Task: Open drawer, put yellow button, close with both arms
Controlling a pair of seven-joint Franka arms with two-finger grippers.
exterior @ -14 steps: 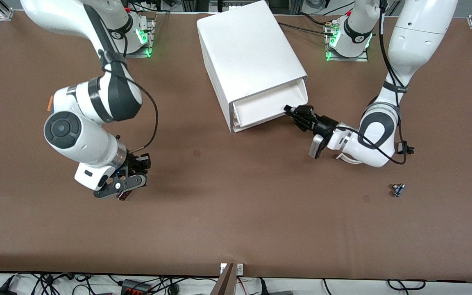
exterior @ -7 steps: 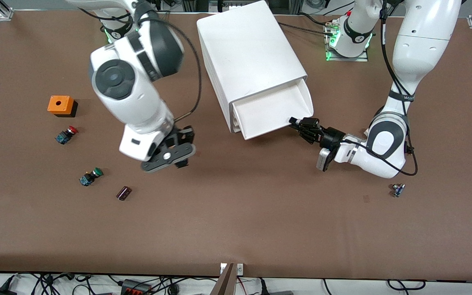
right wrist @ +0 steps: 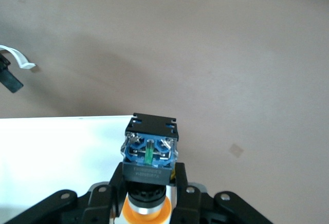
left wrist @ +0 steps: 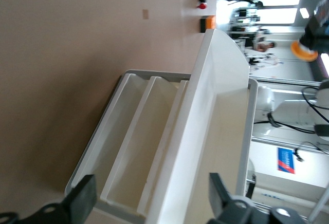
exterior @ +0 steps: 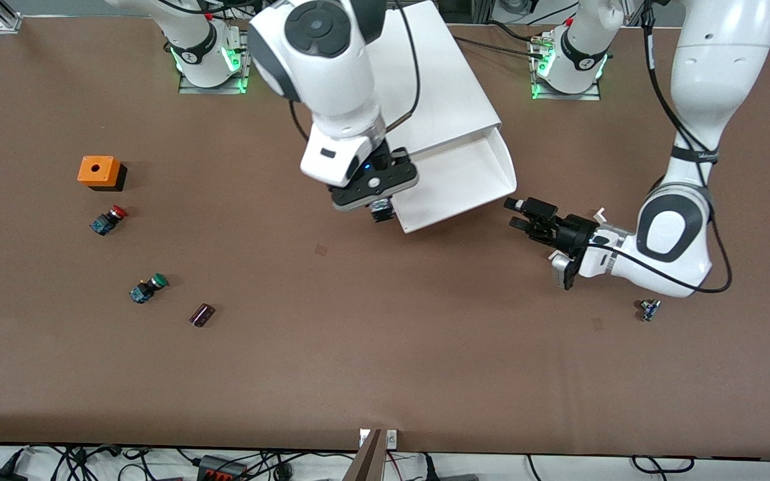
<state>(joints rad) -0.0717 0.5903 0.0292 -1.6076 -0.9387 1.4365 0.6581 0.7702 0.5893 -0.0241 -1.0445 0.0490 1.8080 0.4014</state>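
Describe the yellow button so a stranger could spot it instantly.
Find the white cabinet with its top drawer pulled out. Over that drawer's corner, the right gripper holds the yellow button. Unlike the red button and green button on the table, it is held aloft.

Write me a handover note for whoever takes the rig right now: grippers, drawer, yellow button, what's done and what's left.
Right gripper: shut on the yellow button, over the front edge of the open drawer.
Left gripper: open, empty, just off the drawer front, toward the left arm's end of the table.
Done: top drawer of the white cabinet pulled out; button picked up.
Left: move over the tray, release the button inside, then push the drawer shut with both arms.
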